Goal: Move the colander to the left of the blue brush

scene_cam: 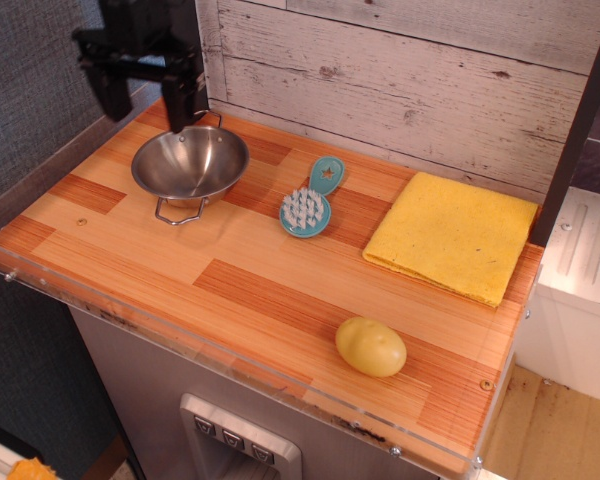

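Gripper (148,98) at 10 o'clock, fingers spread, holding nothing — raised above the colander's far-left rim. Colander (190,162) upright on the counter (260,290), near blue brush (309,203) — at its 9 o'clock.
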{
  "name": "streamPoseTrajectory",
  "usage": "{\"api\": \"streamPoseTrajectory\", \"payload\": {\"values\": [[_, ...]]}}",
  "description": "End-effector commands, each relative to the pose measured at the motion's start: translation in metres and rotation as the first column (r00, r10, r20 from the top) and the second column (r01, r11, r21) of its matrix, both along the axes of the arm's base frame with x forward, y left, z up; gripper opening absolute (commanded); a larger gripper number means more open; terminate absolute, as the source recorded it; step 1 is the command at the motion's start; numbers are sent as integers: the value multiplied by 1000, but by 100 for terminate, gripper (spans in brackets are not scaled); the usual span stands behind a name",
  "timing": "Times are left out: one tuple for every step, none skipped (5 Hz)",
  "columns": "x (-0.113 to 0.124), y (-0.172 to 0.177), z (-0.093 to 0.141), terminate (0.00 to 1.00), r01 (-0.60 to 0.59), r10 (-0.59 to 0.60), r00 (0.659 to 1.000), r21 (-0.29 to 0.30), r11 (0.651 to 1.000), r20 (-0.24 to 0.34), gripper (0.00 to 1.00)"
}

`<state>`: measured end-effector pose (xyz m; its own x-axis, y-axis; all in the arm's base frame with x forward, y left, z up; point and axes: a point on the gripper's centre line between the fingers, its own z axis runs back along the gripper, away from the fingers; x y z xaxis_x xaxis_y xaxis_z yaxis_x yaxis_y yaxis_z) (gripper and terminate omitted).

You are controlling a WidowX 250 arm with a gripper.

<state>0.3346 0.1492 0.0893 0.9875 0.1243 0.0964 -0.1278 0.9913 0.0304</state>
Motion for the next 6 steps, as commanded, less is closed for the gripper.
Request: {"api": "streamPoseTrajectory", "payload": {"values": [[-10, -52, 42, 0, 75, -78, 994, 47, 996, 75, 100], [-13, -69, 36, 0, 113, -115, 992, 36, 993, 58, 100], [-12, -76, 30, 0, 137, -138, 989, 16, 990, 56, 100], [-11, -76, 27, 0, 154, -154, 987, 12, 988, 49, 100], [-13, -73, 25, 0, 159, -160, 986, 31, 987, 47, 100], [-13, -73, 25, 0, 159, -160, 986, 31, 987, 47, 100]]}}
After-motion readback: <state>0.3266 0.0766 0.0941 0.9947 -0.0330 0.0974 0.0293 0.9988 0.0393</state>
